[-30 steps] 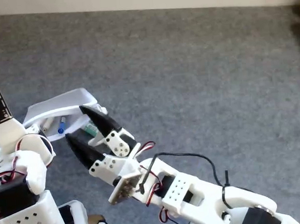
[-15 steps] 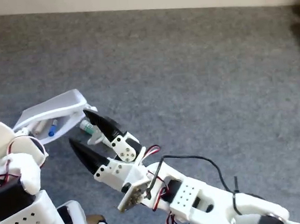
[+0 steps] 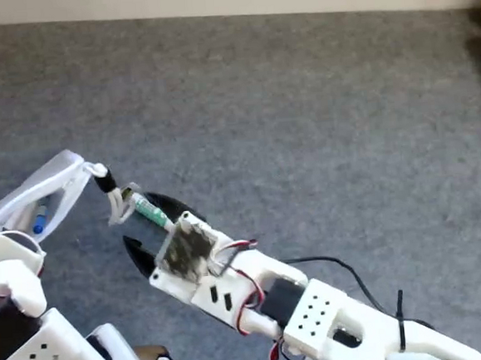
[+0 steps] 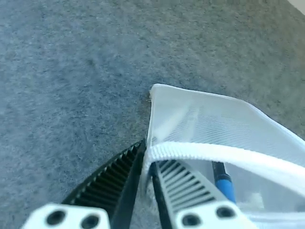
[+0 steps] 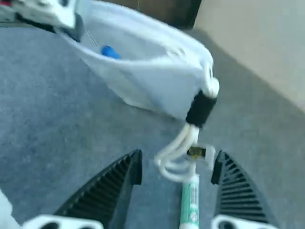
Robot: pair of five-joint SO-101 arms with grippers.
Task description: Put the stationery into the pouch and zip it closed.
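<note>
- White mesh pouch [image 3: 45, 191] hangs pinched at its rim in the clamped left gripper [image 4: 147, 153], with a blue pen [image 4: 223, 181] inside.
- A green-and-white pen [image 5: 190, 202] dangles in the air from the pouch's cord loop [image 5: 188, 136].
- The right gripper [image 5: 177, 157], fingers spread wide, straddles that pen near the pouch.

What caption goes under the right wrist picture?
Open right gripper either side of a green pen, by the cord loop of the white pouch.

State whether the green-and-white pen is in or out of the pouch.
Out: the pen dangles from the pouch's cord loop, within the open right gripper.
</note>
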